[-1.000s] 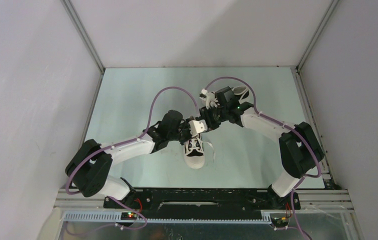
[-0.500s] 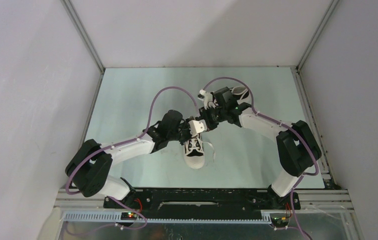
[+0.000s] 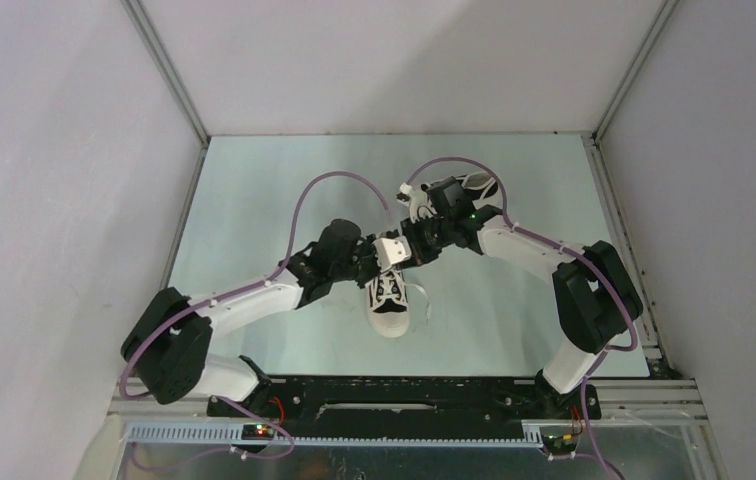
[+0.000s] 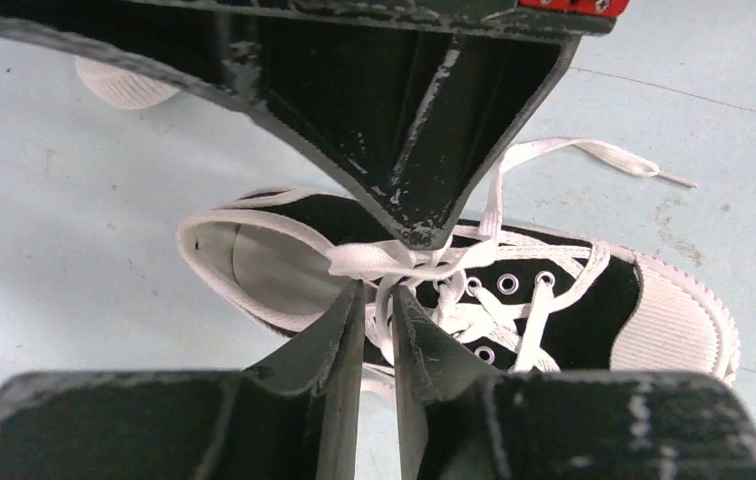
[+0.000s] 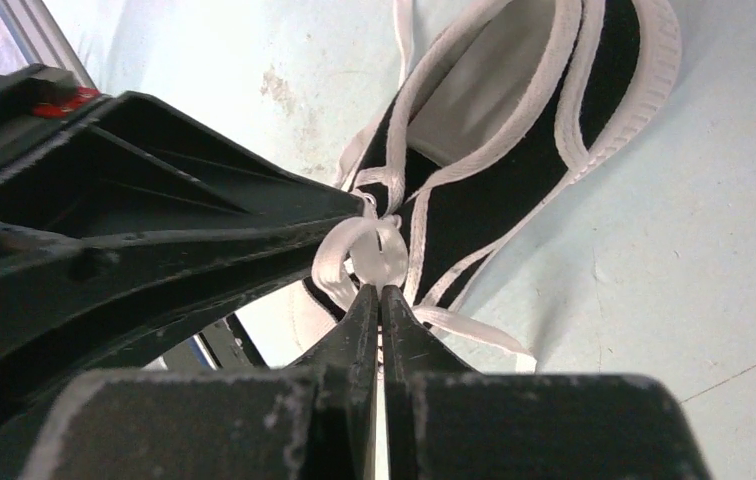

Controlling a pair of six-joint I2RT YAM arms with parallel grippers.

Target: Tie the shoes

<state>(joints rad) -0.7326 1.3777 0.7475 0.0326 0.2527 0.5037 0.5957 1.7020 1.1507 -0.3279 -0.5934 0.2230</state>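
Where it lies near-to-far, the shoe (image 3: 390, 305) points toe nearward

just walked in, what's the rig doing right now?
Both arms meet over one shoe in the middle of the table, toe toward the arm bases. The left tool is opening around the white lace and the right tool is pinched on it at the top eyelets, tips nearly touching, apparently mid-knot. No finished bow shows. The second shoe sits farther back, by the right arm.
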